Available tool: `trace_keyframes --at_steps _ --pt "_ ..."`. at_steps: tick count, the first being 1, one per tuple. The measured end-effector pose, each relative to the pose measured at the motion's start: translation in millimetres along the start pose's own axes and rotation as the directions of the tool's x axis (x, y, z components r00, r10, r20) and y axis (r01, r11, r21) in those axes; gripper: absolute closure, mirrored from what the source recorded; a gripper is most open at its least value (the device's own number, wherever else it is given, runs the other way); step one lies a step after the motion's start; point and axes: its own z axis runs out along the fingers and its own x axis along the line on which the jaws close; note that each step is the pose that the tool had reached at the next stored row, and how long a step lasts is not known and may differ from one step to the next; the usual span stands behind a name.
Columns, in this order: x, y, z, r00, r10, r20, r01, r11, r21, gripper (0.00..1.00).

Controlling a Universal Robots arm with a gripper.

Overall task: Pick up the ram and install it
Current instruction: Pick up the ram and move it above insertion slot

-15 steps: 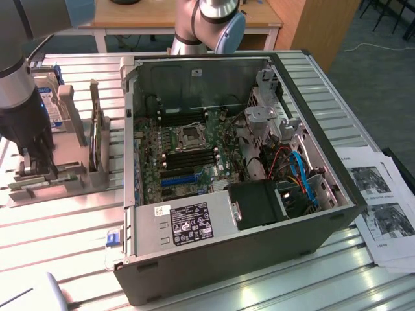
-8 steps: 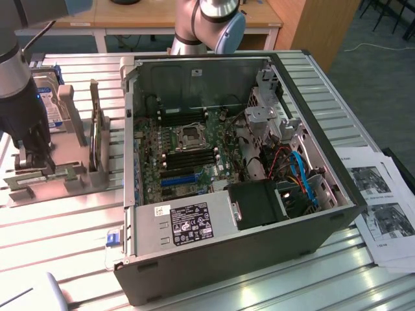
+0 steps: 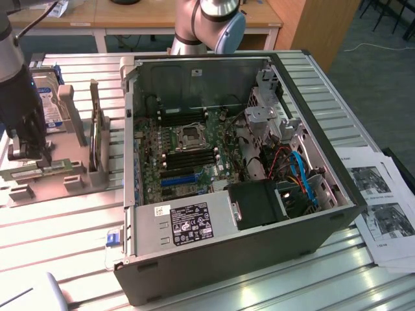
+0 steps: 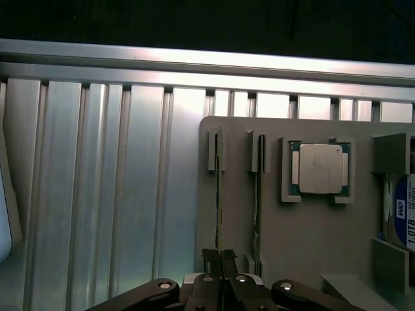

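The ram [image 4: 219, 188] is a thin green stick held on edge just above its slot in the grey holder tray [image 4: 311, 240]. My gripper [image 4: 218, 258] sits low over it, and the two black fingertips press together on the stick's upper edge. In the exterior view, my gripper [image 3: 29, 152] is down at the tray [image 3: 65, 184] on that view's left, with the ram [image 3: 58, 167] running out from under it. A second stick [image 4: 259, 188] stands in the neighbouring slot.
The open computer case [image 3: 337, 220] lies on the slatted metal table, its motherboard showing a blue slot [image 3: 178, 180] and black memory slots. On the tray are a processor [image 4: 320, 168] and a hard drive [image 4: 402, 214]. Papers [image 3: 382, 207] lie at the exterior view's right.
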Motion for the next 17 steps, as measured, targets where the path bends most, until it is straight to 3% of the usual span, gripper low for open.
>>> trace_keyframes --at_steps 17 --pt "0.2 1.4 -49.3 1.0000 0.000 -0.0013 0.000 1.0000 0.0000 0.89"
